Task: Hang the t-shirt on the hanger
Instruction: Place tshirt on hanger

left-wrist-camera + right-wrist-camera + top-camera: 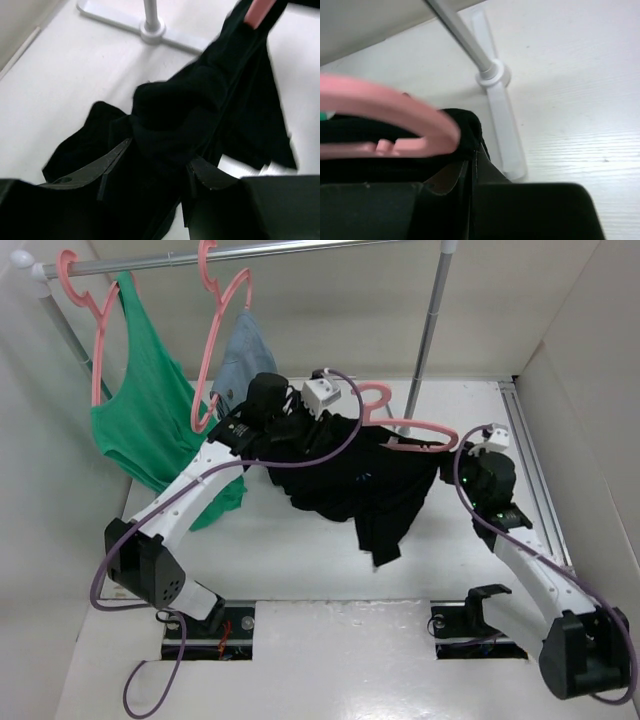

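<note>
Left gripper (159, 157), jaws part-open, clamps bunched black cloth t-shirt (375, 490); right gripper (471, 162), jaws near-shut, pinches shirt edge by thin pink plastic hanger (385, 102), prob. spreading cloth, just before grey rack post (430, 330).

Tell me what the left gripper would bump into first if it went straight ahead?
The left gripper would hit the black t-shirt at once; it is bunched between the fingers. The rack's foot lies farther on, probably.

White walls (330, 310), white table (300, 560), seemingly metal rail (250, 252).
</note>
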You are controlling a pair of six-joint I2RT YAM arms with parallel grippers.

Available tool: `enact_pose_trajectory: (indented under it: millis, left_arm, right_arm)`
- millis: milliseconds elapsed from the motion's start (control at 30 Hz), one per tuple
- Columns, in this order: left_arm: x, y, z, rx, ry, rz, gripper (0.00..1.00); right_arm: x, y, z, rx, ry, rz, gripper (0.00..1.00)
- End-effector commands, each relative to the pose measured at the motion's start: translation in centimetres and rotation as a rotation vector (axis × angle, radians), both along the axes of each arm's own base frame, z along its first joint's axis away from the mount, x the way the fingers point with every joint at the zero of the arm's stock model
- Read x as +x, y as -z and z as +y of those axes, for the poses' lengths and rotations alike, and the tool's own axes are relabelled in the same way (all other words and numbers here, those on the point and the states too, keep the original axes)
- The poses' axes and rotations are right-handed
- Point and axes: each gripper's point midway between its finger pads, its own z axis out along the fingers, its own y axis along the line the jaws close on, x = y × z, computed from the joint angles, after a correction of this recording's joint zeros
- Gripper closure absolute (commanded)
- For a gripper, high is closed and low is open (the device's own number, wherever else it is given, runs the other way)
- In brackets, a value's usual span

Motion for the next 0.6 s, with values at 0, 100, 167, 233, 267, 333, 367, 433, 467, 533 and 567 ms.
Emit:
enact_pose_trajectory:
  millis: [0,100,167,233,267,333,367,433,467,533,567]
  left_arm:
    - [0.9,-3.1,2.9,0.077,-0.031,-0.231,1.0]
    - [0.8,-0.8,3.6,0.166,0.001,-0.246,1.0]
    - [0.5,-0.2,3.7,0.193,0.015,-0.259,1.0]
    - [0.6,0.6,4.3,0.243,0.017,-0.269,1.0]
    - [1.0,1.2,4.8,0.276,0.0,-0.266,1.0]
    - [1.5,1.8,5.4,0.321,-0.021,-0.267,1.0]
    - [2.1,2.2,6.0,0.356,-0.047,-0.272,1.0]
    - [2.5,2.3,6.5,0.384,-0.061,-0.293,1.0]
    - [3.0,2.4,6.8,0.403,-0.08,-0.304,1.0]
    - [3.7,2.2,7.0,0.424,-0.1,-0.324,1.0]
    - [3.8,2.1,7.3,0.44,-0.109,-0.331,1.0]
  right_arm:
    - [-1.0,1.0,-4.9,-0.055,0.136,0.05,1.0]
    - [-0.9,-0.9,-5.7,-0.112,0.121,0.019,1.0]
    - [-0.9,-1.9,-6.3,-0.157,0.132,0.022,1.0]
    - [-0.9,-3.0,-6.7,-0.222,0.124,0.035,1.0]
    - [-0.8,-3.5,-6.6,-0.241,0.109,0.029,1.0]
    - [-0.5,-5.6,-6.2,-0.299,0.055,-0.018,1.0]
    - [-0.6,-6.1,-5.6,-0.313,0.011,-0.027,1.0]
    - [-0.7,-7.2,-5.4,-0.366,-0.033,-0.023,1.0]
    - [-0.6,-7.2,-5.3,-0.386,-0.051,-0.01,1.0]
    - [-1.0,-6.3,-5.4,-0.425,-0.088,0.052,1.0]
    - [-0.9,-7.3,-5.5,-0.463,-0.1,0.046,1.0]
